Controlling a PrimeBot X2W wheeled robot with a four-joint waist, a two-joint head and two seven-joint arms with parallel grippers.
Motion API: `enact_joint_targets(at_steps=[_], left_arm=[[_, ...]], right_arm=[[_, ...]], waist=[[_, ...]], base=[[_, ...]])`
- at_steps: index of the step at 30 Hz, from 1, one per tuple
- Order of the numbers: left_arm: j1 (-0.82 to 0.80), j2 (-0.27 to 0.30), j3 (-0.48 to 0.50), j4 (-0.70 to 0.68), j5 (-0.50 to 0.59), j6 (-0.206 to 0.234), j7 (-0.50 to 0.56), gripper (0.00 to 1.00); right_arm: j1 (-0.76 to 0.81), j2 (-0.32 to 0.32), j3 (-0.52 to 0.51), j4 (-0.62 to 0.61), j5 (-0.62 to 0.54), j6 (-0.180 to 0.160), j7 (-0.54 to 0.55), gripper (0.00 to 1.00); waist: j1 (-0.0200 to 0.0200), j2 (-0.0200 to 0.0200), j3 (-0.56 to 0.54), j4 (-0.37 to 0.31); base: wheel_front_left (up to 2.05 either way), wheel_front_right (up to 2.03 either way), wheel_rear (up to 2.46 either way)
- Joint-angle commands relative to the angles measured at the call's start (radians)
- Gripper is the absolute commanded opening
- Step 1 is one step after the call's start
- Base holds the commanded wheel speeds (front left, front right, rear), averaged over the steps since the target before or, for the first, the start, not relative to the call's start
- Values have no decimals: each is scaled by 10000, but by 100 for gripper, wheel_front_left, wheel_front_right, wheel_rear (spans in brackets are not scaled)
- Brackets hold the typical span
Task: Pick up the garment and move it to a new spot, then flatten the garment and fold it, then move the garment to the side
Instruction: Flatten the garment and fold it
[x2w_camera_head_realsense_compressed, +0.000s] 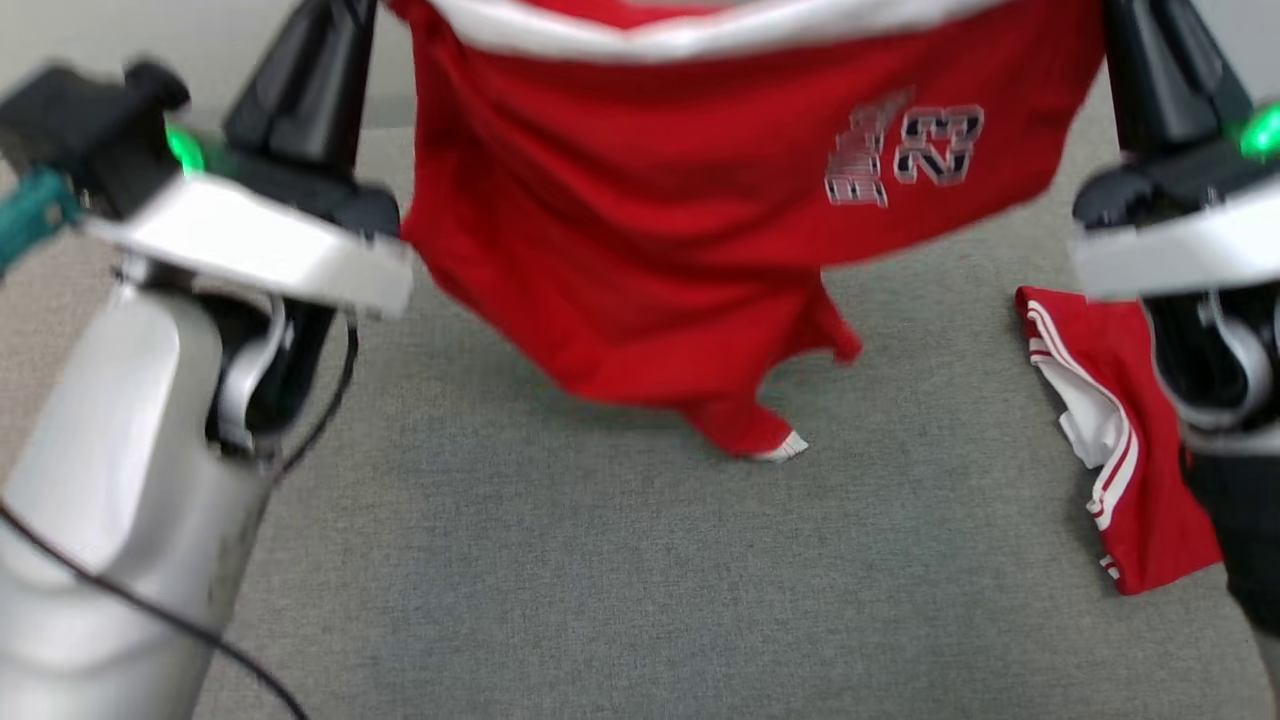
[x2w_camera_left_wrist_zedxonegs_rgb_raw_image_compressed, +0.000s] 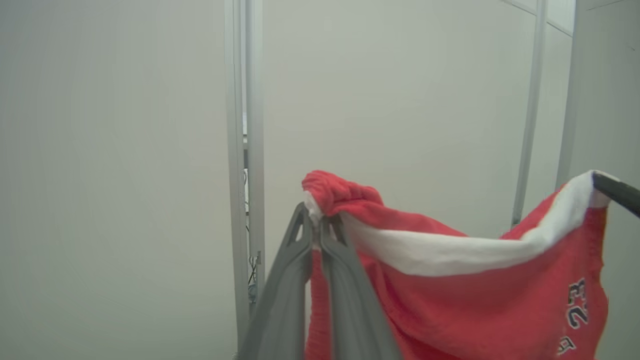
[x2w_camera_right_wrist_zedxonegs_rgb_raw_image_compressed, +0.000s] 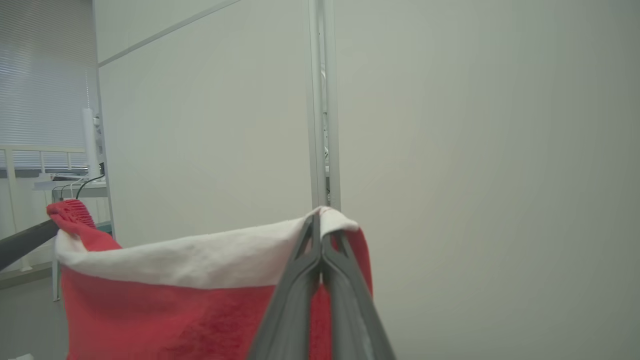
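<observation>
The garment (x2w_camera_head_realsense_compressed: 650, 230) is red with a white band along its top edge and a "23" print. It hangs stretched in the air between my two arms, and its lowest corner hangs above the grey surface. My left gripper (x2w_camera_left_wrist_zedxonegs_rgb_raw_image_compressed: 317, 227) is shut on one end of the white band, where the garment (x2w_camera_left_wrist_zedxonegs_rgb_raw_image_compressed: 475, 300) bunches over the fingertips. My right gripper (x2w_camera_right_wrist_zedxonegs_rgb_raw_image_compressed: 320, 225) is shut on the other end of the band, with the garment (x2w_camera_right_wrist_zedxonegs_rgb_raw_image_compressed: 175, 310) hanging down to its left.
A second red piece with white stripes (x2w_camera_head_realsense_compressed: 1110, 440) lies crumpled on the grey cloth surface (x2w_camera_head_realsense_compressed: 600, 580) at the right, partly under my right arm. Pale wall panels with a metal post (x2w_camera_left_wrist_zedxonegs_rgb_raw_image_compressed: 245, 150) stand behind.
</observation>
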Motion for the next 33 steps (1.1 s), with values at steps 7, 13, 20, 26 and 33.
enact_joint_targets(at_steps=[7,13,20,26,33], left_arm=[[-3189,-774,-44,4003,-171,-731,-531,0],[-5755,-1319,-36,7317,-176,-1040,-1135,0],[-6793,-1823,-167,9757,-368,-1361,-1989,0],[-5501,-2138,-468,10508,-565,-1514,-2392,0],[-2795,-2233,69,8866,-170,-1357,-2432,0]], right_arm=[[-3155,-5,956,3478,704,6,-641,0],[-5669,433,1012,6745,1179,5,-1326,0],[-6670,945,1822,8917,1580,5,-1680,0],[-5531,959,2725,9153,2516,5,-1820,0],[-3080,469,3680,8065,4071,5,-1868,0]], waist=[[0,0,551,78],[0,0,802,64],[0,0,1142,15],[0,0,1437,122],[0,0,1498,216]], base=[[0,0,0],[0,0,0],[0,0,0],[0,0,0],[0,0,0]])
